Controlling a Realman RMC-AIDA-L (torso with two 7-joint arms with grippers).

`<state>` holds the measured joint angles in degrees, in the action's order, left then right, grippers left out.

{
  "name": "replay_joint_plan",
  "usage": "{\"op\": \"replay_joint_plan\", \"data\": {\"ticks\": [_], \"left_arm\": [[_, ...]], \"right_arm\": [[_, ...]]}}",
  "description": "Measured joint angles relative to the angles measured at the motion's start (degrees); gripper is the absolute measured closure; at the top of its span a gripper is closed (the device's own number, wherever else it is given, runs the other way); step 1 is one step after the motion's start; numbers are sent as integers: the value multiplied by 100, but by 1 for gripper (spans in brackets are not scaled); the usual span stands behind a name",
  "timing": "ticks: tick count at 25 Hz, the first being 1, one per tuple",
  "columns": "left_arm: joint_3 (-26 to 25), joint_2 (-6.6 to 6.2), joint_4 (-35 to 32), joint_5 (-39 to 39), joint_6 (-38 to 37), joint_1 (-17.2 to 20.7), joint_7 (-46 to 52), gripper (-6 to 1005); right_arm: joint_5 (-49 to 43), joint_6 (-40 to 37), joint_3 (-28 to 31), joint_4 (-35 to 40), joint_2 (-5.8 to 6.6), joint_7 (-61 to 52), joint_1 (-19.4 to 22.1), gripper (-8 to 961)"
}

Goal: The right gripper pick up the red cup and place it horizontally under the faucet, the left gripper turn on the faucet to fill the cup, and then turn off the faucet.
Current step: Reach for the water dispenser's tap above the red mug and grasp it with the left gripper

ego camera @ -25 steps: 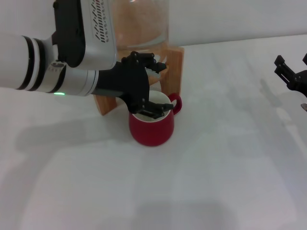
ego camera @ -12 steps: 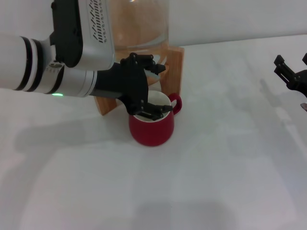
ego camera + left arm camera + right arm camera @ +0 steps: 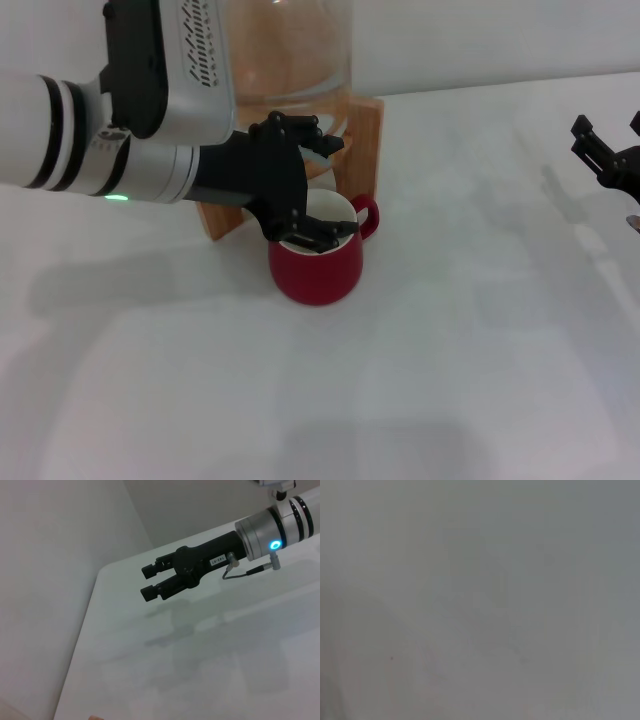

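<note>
From the head view we see the left gripper (image 3: 308,190) over the red cup (image 3: 316,262), which stands upright on the white table (image 3: 450,350) just before the wooden stand (image 3: 362,140); its claw is spread wide, one finger above the cup's mouth and one up by the stand, the faucet hidden behind it. The right gripper (image 3: 608,150) sits well apart at the table's right edge. In the left wrist view we find the right gripper (image 3: 151,582) above the table with its fingers parted and holding nothing, while the right wrist view gives us only blank grey.

Over the last second the left end effector (image 3: 312,190), with its forearm, has shifted slightly to the left and a little nearer. Its lower fingers (image 3: 318,233) have drifted a touch left over the mouth of the red cup (image 3: 318,260).
</note>
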<state>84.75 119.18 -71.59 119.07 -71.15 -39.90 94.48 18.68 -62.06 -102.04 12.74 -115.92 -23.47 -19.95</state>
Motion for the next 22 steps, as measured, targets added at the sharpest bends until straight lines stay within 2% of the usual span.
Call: {"op": "replay_joint_plan", "data": {"ticks": [22], "left_arm": [[-30, 5, -75, 33, 58, -41, -52, 124]], "right_arm": [[13, -1, 0, 0, 0, 0, -18, 108]]}}
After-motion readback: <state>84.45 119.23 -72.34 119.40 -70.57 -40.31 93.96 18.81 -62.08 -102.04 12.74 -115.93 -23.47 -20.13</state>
